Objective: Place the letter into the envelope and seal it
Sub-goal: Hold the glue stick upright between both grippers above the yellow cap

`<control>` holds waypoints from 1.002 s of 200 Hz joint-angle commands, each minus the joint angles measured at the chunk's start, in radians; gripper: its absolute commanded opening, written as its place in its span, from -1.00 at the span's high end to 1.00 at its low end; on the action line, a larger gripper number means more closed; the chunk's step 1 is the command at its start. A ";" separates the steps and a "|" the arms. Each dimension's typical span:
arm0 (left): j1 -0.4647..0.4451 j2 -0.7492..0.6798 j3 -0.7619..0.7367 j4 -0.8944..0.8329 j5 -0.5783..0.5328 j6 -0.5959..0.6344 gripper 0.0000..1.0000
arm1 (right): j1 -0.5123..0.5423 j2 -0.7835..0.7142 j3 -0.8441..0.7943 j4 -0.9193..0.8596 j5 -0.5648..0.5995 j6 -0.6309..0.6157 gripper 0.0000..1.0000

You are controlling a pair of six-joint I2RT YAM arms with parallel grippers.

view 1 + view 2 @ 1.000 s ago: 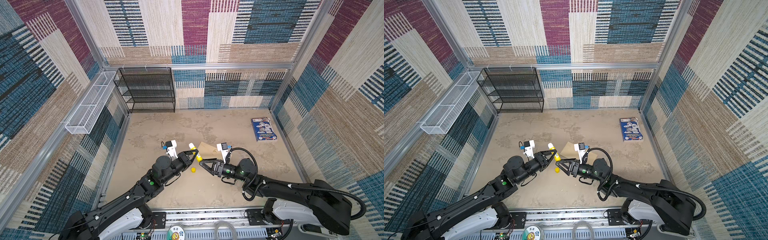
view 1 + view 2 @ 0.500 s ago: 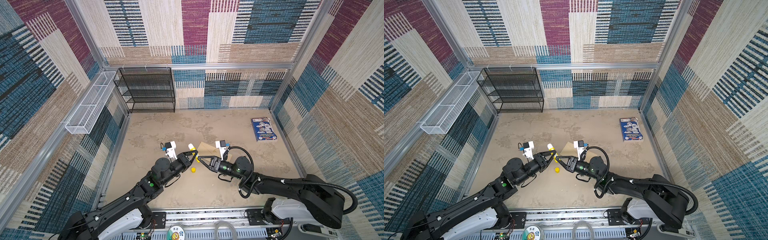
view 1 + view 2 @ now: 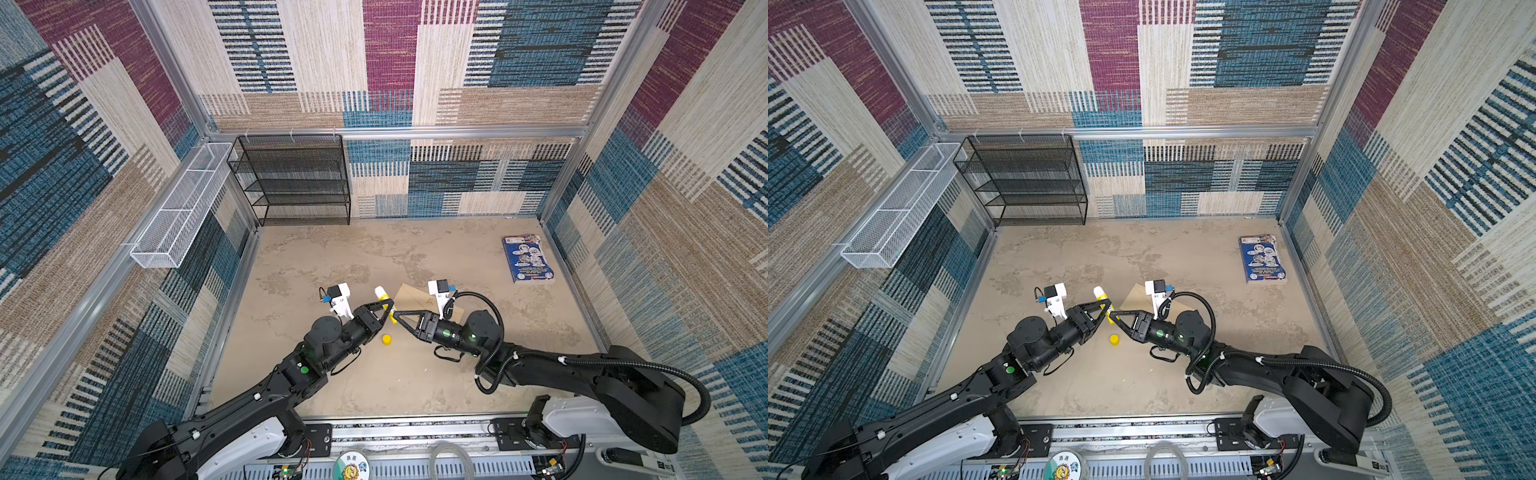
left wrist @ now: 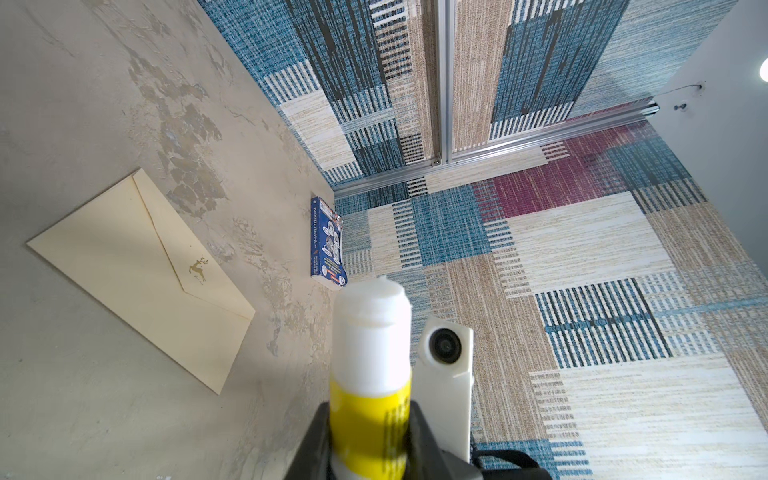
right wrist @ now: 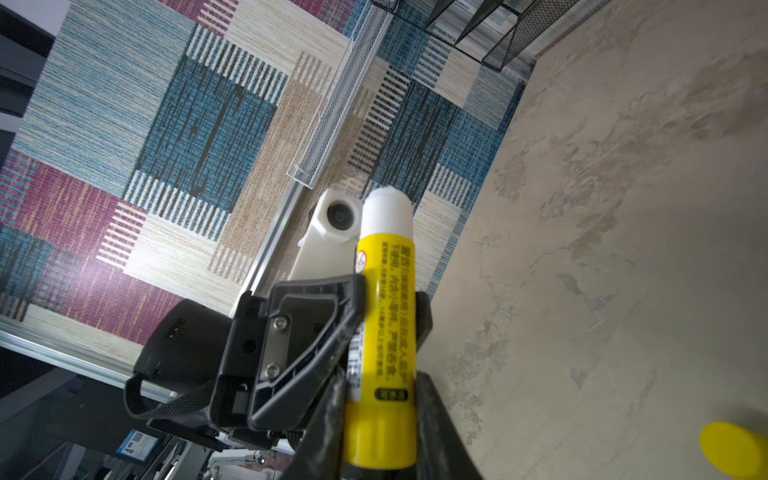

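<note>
Partly hidden envelope (image 3: 409,294) under right arm (image 3: 473,332)

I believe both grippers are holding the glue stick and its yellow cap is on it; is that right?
Not quite: the yellow cap is off, lying on the table. The right wrist view shows the glue stick with a bare white tip. The left gripper and right gripper do both hold it.

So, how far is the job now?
Done: the yellow cap is off, on the table; no letter shows, and the envelope lies with its flap folded down. In hand: left tool and right tool both grip the glue stick. Left: probably gluing the flap shut.
</note>
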 commanded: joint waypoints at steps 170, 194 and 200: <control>0.000 0.048 0.076 -0.064 -0.031 -0.021 1.00 | 0.236 0.050 0.320 -0.755 0.545 -0.635 0.57; 0.001 0.051 0.078 -0.064 -0.032 -0.026 1.00 | 0.270 0.081 0.351 -0.785 0.606 -0.692 0.53; 0.000 0.052 0.076 -0.064 -0.033 -0.027 1.00 | 0.283 0.090 0.359 -0.791 0.628 -0.706 0.51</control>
